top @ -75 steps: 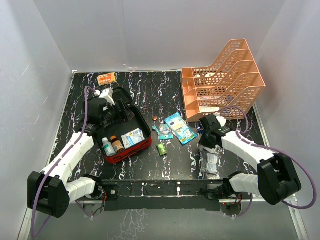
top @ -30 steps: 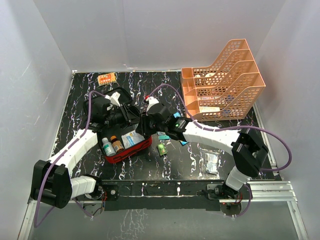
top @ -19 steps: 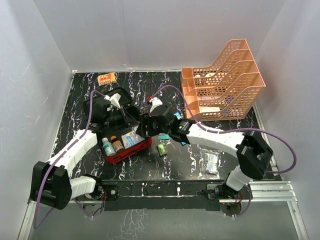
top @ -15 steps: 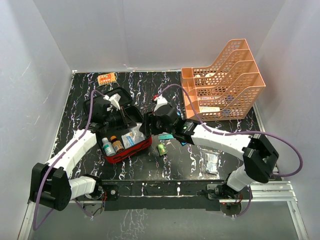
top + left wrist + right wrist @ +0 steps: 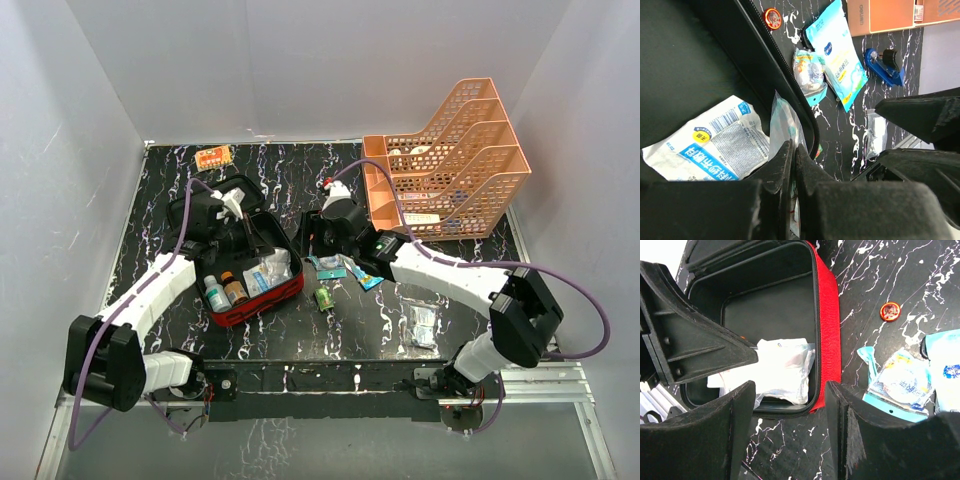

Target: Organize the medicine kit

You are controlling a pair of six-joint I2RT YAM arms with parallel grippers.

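The medicine kit [image 5: 262, 296], a red zip case with black lining, lies open left of centre. Inside are two small bottles [image 5: 225, 291], a blue-and-white paper sachet [image 5: 705, 142] and a clear plastic packet [image 5: 785, 365]. My left gripper [image 5: 792, 150] reaches into the kit from the lid side and is shut on that clear packet [image 5: 782, 117]. My right gripper [image 5: 790, 387] hangs open and empty just off the kit's red side wall [image 5: 826, 315]. In the top view it [image 5: 314, 232] sits right of the kit.
A blue-white pouch [image 5: 837, 55], a teal sachet [image 5: 900, 385], a red round tin [image 5: 889, 311] and a small green item [image 5: 324, 297] lie right of the kit. Another clear packet [image 5: 422, 325] lies near right. An orange tiered tray [image 5: 450, 160] stands back right, an orange blister pack [image 5: 213, 157] back left.
My right gripper opened over the kit and drew back to the right, empty. The clear packet stayed in the kit, and my left gripper shut on it.
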